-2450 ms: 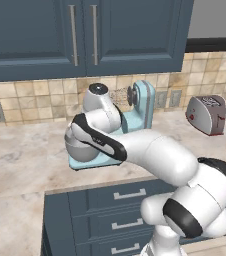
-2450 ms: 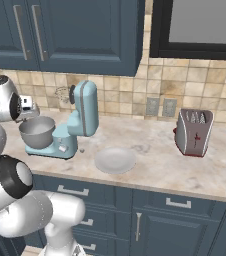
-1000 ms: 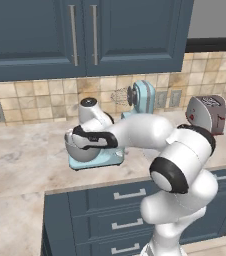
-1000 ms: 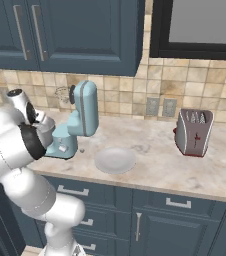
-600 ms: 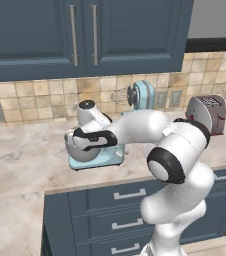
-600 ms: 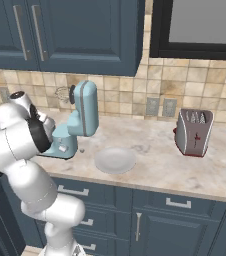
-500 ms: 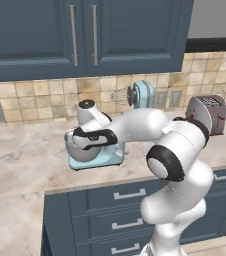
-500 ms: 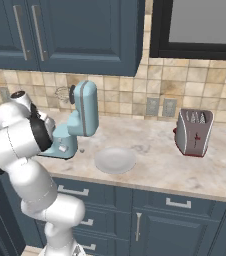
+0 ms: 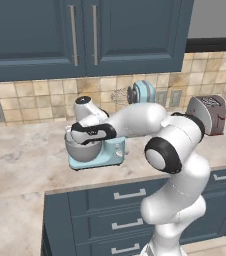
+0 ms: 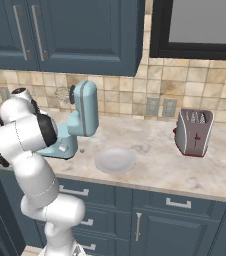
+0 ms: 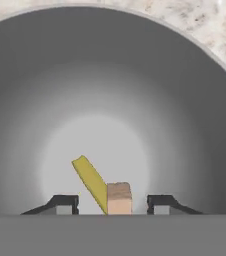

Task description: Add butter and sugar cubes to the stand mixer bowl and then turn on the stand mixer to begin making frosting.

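Note:
In the hand view I look straight down into the grey stand mixer bowl (image 11: 110, 90). The olive-yellow butter (image 11: 91, 179) lies tilted on its bottom, and one pale brown sugar cube (image 11: 119, 198) sits against it. My gripper (image 11: 113, 205) is open, its fingertips (image 11: 65, 204) well apart on either side of the cube and not touching it. In the left base view my hand (image 9: 87, 134) sits right on top of the bowl (image 9: 83, 151), which rests on the light-blue stand mixer (image 9: 99, 156). The mixer's head (image 10: 85, 109) is tilted up, with the whisk (image 9: 119, 96) clear of the bowl.
A round white plate (image 10: 115, 160) lies on the marble counter (image 10: 150, 165) right of the mixer. A silver toaster (image 10: 194, 132) stands further right. Blue wall cabinets (image 9: 85, 35) hang above, and my own arm arches over the counter's front edge.
My hand has come down from above the mixer onto the bowl's mouth. Over the last half second it has barely moved.

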Available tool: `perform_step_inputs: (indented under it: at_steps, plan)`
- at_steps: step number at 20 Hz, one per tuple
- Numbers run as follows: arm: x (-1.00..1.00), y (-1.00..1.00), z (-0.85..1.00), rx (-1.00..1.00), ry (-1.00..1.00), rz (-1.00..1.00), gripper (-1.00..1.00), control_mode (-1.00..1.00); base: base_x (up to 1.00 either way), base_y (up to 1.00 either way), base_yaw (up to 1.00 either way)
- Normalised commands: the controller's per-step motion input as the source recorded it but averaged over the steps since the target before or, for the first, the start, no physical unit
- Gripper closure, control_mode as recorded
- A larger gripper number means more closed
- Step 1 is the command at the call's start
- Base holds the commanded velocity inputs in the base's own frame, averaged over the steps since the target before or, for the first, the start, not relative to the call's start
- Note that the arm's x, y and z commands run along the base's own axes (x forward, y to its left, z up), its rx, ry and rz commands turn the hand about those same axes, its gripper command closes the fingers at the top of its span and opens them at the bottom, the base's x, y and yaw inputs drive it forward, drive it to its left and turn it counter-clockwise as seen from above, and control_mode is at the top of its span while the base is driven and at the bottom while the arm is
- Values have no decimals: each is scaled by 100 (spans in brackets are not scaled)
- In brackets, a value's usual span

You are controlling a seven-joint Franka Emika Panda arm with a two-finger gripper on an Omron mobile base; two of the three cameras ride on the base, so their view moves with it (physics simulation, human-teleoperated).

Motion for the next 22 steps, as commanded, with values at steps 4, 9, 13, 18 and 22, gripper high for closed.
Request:
perform_step_inputs:
  at_steps: [4,9,13,18,22]
  plan:
    - [-17,0,25,0,0,-1,-100,-100,0,0,0]
    - [-38,0,85,3,-2,0,-100,-100,0,0,0]
    - [-68,-10,100,7,-1,0,-100,-100,0,0,0]
    - [-93,-60,81,2,-1,4,-100,-100,0,0,0]
    - [-99,-98,53,2,-1,13,-100,-100,0,0,0]
